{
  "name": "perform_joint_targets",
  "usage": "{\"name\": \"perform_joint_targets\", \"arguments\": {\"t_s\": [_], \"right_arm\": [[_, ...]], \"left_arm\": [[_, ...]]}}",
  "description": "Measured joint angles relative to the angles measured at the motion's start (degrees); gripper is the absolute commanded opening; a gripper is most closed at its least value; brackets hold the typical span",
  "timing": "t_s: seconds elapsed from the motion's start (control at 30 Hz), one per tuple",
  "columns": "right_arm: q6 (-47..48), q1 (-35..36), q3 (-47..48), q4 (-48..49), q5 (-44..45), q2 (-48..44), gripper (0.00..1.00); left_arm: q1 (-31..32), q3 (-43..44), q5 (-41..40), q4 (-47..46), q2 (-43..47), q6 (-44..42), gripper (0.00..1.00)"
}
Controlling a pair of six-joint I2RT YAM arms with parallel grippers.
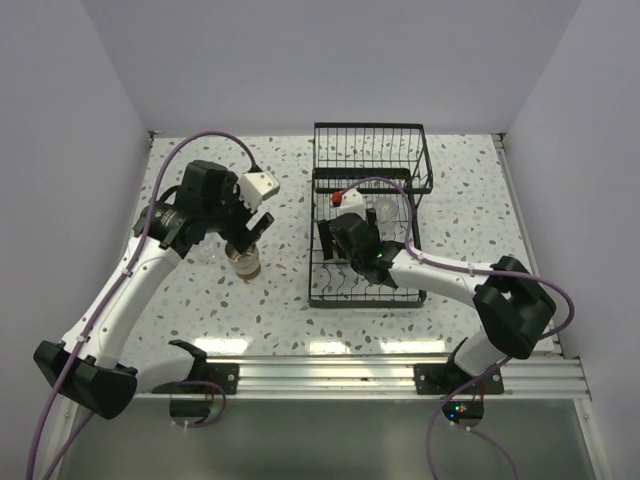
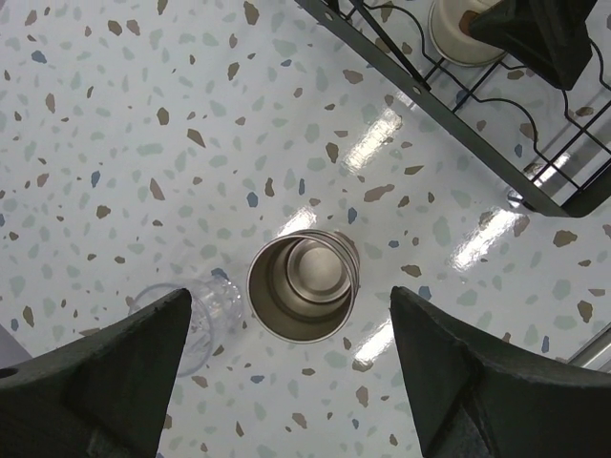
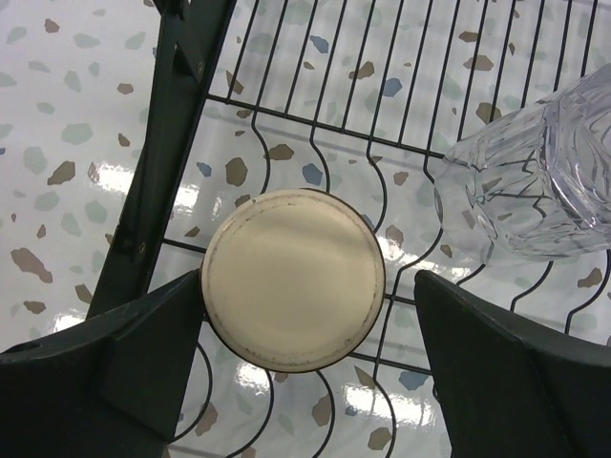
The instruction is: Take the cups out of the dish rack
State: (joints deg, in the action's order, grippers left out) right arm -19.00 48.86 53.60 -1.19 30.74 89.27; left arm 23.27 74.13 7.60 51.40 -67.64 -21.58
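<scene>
A white terrazzo table [image 1: 200, 300] flecked with brown, grey and blue chips sits between plain white walls [image 1: 330, 60], with a silver rail [image 1: 330, 372] along the near edge where both arms are bolted. The black wire dish rack [image 1: 360, 302] lies right of centre, its taller basket section at the far end. The left arm [image 1: 130, 290] reaches up and inward from its base, wrist bent down over the bare table left of the rack. The left gripper [image 2: 289, 307] points down at a slant, its 2 fingers spread wide and gripping nothing, 1 on each side of a brown cup [image 2: 304, 284] and apart from it. That cup stands upright on the table, long axis vertical, mouth up, its shiny grey inside showing. Just beside it a clear cup [image 2: 205, 303] also stands on the table, partly hidden behind a finger. The right arm [image 1: 450, 272] folds at the elbow and stretches left across the rack. The right gripper [image 3: 307, 286] hangs wide open over an upturned cup [image 3: 294, 277], which stands in the rack mouth down, axis vertical, pale tan base up. 1 finger sits right at its rim, though I cannot tell whether it touches, and the other is clearly apart. A clear tumbler [image 3: 535, 172] stands mouth down on the rack wires just beside it
</scene>
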Motion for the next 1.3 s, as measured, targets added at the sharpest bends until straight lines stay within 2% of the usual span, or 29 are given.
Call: {"name": "perform_joint_targets", "arguments": {"t_s": [0.03, 0.1, 0.23, 0.27, 0.33, 0.37, 0.47, 0.6, 0.73, 0.93, 1.1, 1.3], "right_arm": [[0.0, 0.0, 0.0, 0.3, 0.2, 0.3, 0.86], [0.2, 0.0, 0.0, 1.1, 0.3, 0.6, 0.82], [0.6, 0.0, 0.0, 2.3, 0.5, 1.2, 0.55], [0.7, 0.0, 0.0, 2.5, 0.6, 1.2, 0.44], [0.6, 0.0, 0.0, 2.5, 0.7, 1.2, 0.38], [0.6, 0.0, 0.0, 2.5, 0.6, 1.2, 0.31], [0.7, 0.0, 0.0, 1.1, -0.3, 0.4, 0.24], [1.9, 0.0, 0.0, -3.7, -3.9, -4.3, 0.17], [3.7, 0.2, 0.6, -8.3, -8.4, -12.7, 0.16], [4.9, 0.2, 7.2, -13.8, -15.0, -22.3, 0.16], [2.6, 0.0, 12.4, -12.2, -19.8, -26.2, 0.11], [-5.3, -2.8, 13.0, -2.9, -26.1, -26.2, 0.08]], "left_arm": [[0.0, 0.0, 0.2, 0.0, 0.1, 0.0, 0.89], [0.0, 0.0, 0.7, -0.1, 0.3, 0.0, 0.89], [0.0, -0.1, 1.3, -0.3, 0.7, 0.0, 0.88], [0.0, -0.2, 1.3, -0.5, 0.8, 0.0, 0.88], [0.0, -0.7, 1.6, -0.8, 0.9, 0.2, 0.88], [0.0, -1.0, 1.8, -0.8, 1.0, 0.2, 0.88], [0.0, -1.8, 2.4, -1.0, 1.5, 0.7, 0.88], [0.0, -2.1, 3.7, -1.5, 2.4, 1.6, 0.87], [0.0, -2.0, 6.0, -3.1, 2.9, 2.9, 0.85], [0.0, -2.0, 10.8, -4.4, 4.7, 4.0, 0.83], [0.0, -0.7, 19.3, -6.1, 8.0, 4.1, 0.83], [0.0, 1.9, 34.6, -12.5, 11.1, 8.0, 0.82]]}}
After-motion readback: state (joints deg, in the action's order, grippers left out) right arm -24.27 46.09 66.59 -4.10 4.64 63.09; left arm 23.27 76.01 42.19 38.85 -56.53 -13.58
